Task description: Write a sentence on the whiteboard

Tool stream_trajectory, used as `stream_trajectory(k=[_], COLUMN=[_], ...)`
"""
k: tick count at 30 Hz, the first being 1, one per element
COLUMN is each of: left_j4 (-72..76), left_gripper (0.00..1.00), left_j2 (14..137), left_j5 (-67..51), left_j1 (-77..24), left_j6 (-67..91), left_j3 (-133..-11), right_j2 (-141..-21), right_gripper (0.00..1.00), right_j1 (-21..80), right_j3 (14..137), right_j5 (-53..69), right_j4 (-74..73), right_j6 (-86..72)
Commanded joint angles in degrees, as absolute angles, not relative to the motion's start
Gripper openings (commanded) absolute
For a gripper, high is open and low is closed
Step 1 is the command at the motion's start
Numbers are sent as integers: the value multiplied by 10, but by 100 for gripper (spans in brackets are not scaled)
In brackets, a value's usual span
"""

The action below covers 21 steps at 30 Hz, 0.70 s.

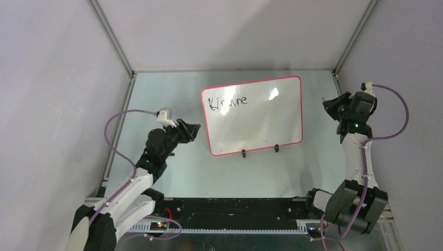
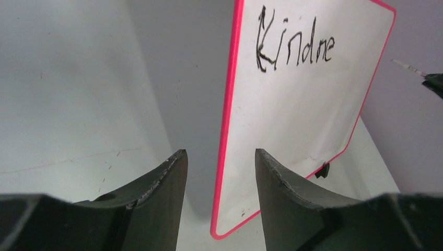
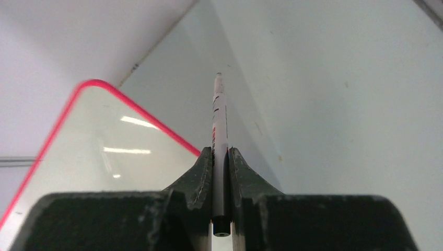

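Note:
The whiteboard (image 1: 256, 123), glossy white with a red-pink rim, lies in the middle of the table. The sentence (image 1: 227, 102) runs along its top left in black and reads "Kindne" (image 2: 295, 49). My left gripper (image 1: 194, 130) is just off the board's left edge, open and holding nothing. In the left wrist view the gripper (image 2: 219, 151) frames the board's rim beyond its fingertips. My right gripper (image 1: 330, 104) hangs past the board's right edge, shut on a white marker (image 3: 219, 115). That marker points away over the table beside the whiteboard (image 3: 115, 167).
Two small black clip feet (image 1: 243, 153) (image 1: 276, 148) sit on the board's near edge. Pale walls and metal frame posts (image 1: 112, 36) close in the table on three sides. A black rail (image 1: 235, 206) runs between the arm bases. Purple cables (image 1: 117, 149) loop off both arms.

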<state>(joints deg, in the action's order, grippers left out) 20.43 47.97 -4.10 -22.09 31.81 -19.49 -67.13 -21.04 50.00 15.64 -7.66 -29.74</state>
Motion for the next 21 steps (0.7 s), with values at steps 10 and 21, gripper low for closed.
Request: stream_trajectory(k=[10, 21], left_j4=[204, 302], left_gripper=[57, 67], left_j2=[574, 651], left_j5=[-123, -184], left_j1=[-98, -66], left_j6=[373, 351], left_j3=[-479, -479], right_j2=[-613, -735], right_gripper=[0, 0], right_j1=[142, 271], right_j3=[810, 1016], right_j5=[-270, -298], right_j4=[-348, -374], right_j6=[-364, -291])
